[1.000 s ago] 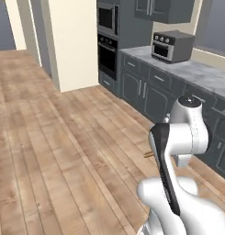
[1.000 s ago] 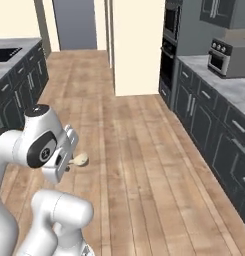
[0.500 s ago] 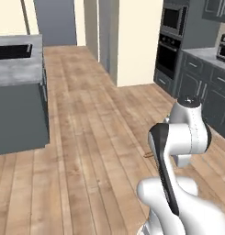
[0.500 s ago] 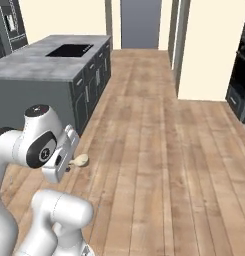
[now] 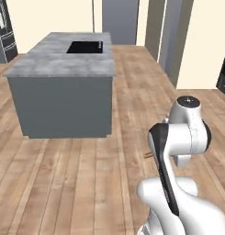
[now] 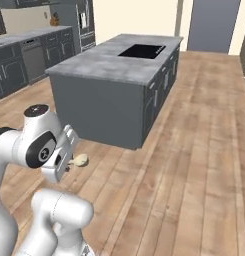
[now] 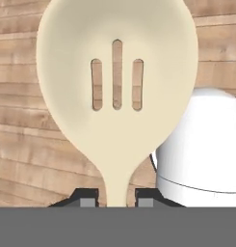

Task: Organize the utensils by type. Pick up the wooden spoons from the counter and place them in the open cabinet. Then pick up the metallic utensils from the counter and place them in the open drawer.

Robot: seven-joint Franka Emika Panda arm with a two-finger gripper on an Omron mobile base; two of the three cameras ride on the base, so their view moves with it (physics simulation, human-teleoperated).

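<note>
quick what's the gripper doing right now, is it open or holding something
Gripper: shut on the wooden spoon, the one with the pale cream slotted bowl, gripped at its neck.

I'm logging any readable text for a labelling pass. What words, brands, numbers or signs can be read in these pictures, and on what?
None can be read.
Pale cream slotted wooden spoon clamped in the hand: three slots, no print.
Grey kitchen island with marble top and black inset cooktop: no marks.
Steel fridge: no brand legible.
Small orange thing on the far counter: too small to tell.
</note>
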